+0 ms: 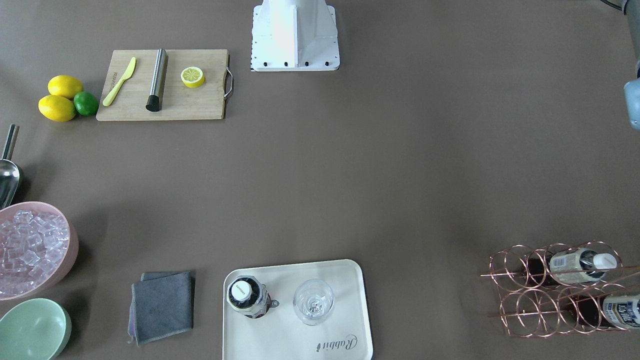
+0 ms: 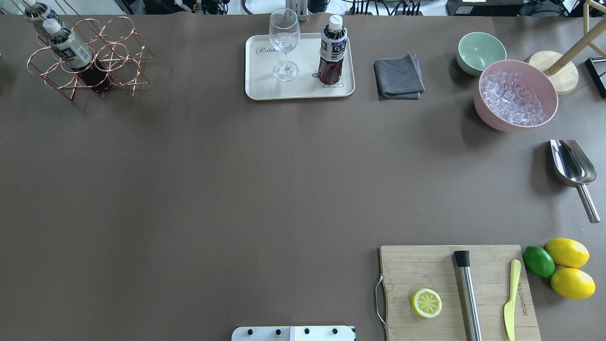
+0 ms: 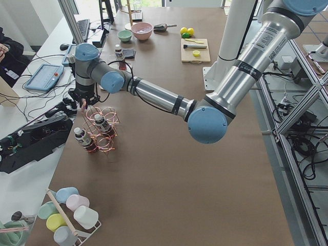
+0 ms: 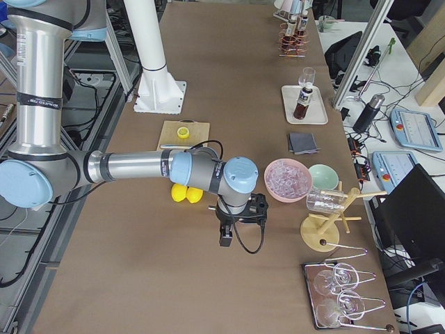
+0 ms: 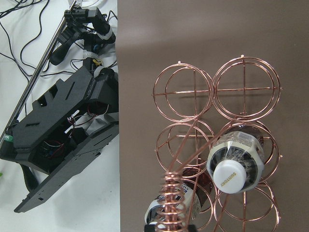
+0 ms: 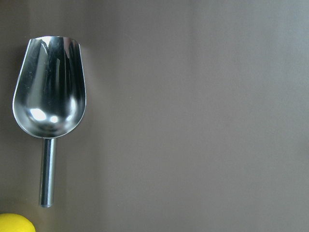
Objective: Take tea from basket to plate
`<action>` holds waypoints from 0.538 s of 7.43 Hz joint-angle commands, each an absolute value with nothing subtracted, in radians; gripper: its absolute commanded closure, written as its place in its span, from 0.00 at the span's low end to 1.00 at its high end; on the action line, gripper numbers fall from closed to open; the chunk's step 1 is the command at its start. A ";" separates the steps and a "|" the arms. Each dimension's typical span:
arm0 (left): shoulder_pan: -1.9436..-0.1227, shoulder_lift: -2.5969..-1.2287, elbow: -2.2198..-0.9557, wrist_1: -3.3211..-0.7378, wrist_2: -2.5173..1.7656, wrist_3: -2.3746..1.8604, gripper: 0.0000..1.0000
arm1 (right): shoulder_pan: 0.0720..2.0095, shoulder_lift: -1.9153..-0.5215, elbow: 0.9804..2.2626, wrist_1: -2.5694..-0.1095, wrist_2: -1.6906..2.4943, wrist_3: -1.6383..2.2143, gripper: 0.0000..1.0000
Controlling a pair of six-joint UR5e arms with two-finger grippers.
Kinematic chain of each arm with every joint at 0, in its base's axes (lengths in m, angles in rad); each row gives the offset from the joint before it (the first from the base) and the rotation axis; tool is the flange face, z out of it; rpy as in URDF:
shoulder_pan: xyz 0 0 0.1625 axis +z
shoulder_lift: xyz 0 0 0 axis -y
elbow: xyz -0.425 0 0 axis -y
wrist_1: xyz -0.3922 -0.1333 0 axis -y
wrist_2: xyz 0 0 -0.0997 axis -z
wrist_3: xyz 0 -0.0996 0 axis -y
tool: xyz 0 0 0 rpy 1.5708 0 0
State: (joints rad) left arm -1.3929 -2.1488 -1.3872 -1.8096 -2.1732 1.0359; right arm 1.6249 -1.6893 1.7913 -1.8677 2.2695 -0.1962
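The table (image 2: 236, 166) was flat brown. The tea (image 2: 333, 52) showed dark brown under a white cap, its pale label printed dark. The plate (image 2: 265, 92) was cream with dark script, and the basket (image 2: 118, 49) was rose-gold. The cloth (image 2: 398, 76) was grey, the mint-green bowl (image 2: 480, 49) plain, and the pink bowl (image 2: 497, 121) ringed clear ice. The lemons (image 2: 566, 252) were yellow, the lime (image 2: 539, 261) green, the scoop (image 2: 570, 163) silver
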 commanded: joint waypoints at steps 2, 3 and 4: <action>-1.391 -2.138 -1.423 -1.807 -2.174 1.034 0.02 | 1.634 -1.693 1.784 -1.793 2.264 -0.183 0.00; -1.391 -2.138 -1.425 -1.807 -2.175 1.034 0.02 | 1.646 -1.689 1.772 -1.789 2.266 -0.180 0.00; -1.391 -2.138 -1.427 -1.809 -2.177 1.032 0.02 | 1.647 -1.692 1.743 -1.766 2.273 -0.163 0.00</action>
